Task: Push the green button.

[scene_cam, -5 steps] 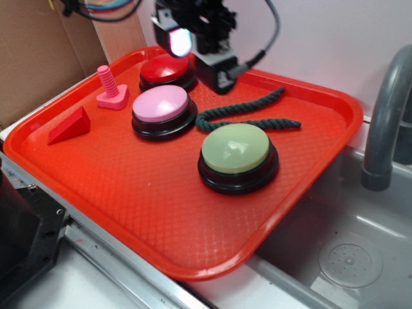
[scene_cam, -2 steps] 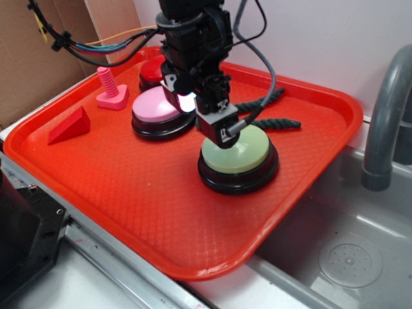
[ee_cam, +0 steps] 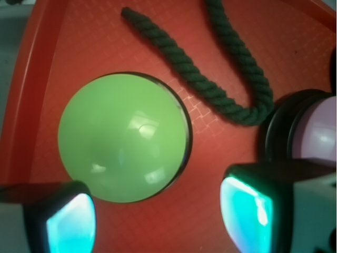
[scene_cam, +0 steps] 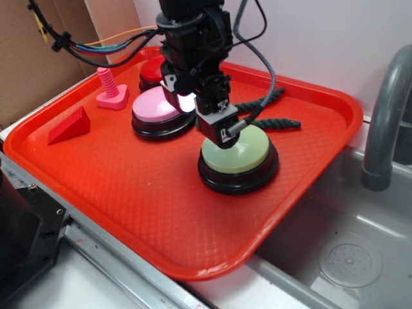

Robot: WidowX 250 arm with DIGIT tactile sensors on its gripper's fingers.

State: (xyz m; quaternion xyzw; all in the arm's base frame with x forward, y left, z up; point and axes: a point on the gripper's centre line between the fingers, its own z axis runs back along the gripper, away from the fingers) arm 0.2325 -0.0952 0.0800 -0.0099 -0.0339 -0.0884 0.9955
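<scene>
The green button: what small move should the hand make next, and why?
Probably a short move toward the dome's centre, then straight down. In the wrist view the green button sits ahead of the open hand, whose fingers flank its near edge, so it seems off-centre.

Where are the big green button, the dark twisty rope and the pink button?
Big pale-green domed button (ee_cam: 124, 137), wrist view, dome centre.
Dark green twisted rope (ee_cam: 184, 68), wrist view, middle strand.
Pink domed button (scene_cam: 151, 106), exterior view, dome's left part.

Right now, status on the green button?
Gripper open, low over tray. Green button just ahead of the fingers, contact unclear. Rope behind it, not in the way.
</scene>
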